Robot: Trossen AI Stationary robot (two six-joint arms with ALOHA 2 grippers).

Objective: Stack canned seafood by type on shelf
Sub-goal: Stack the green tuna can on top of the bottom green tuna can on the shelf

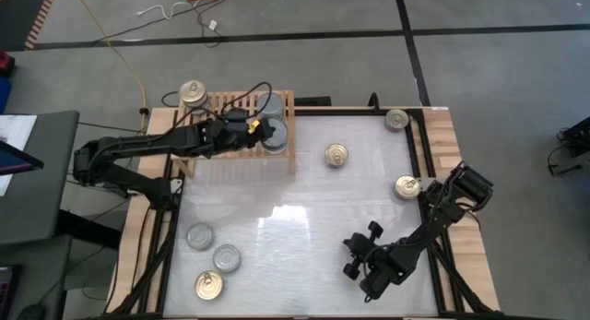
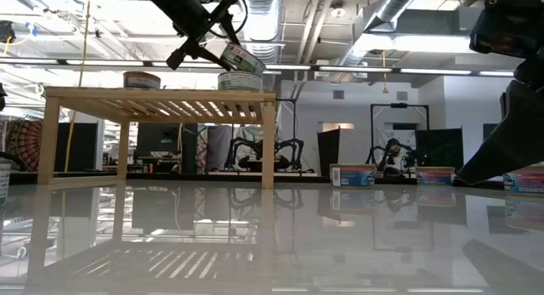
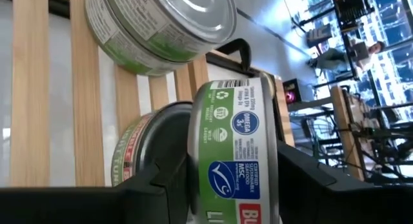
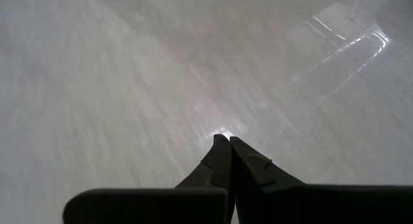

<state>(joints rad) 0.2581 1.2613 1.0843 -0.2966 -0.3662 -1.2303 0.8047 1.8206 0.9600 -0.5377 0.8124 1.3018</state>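
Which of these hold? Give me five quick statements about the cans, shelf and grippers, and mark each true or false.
1. The left gripper holds a green-labelled can over the shelf. True.
2. The right gripper is wide open. False: it is shut, holding nothing.
3. A gold-topped can lies on the table right of the shelf. True.
4. Every can is already on the shelf. False: three cans sit near the table's front left.
5. The right gripper hovers above the shelf. False: it is over bare tabletop.

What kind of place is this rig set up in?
Likely a robotics lab or workshop: exposed ceiling ducts overhead, other robot arms on benches behind the table, and cables trailing over the grey floor past the wooden shelf.
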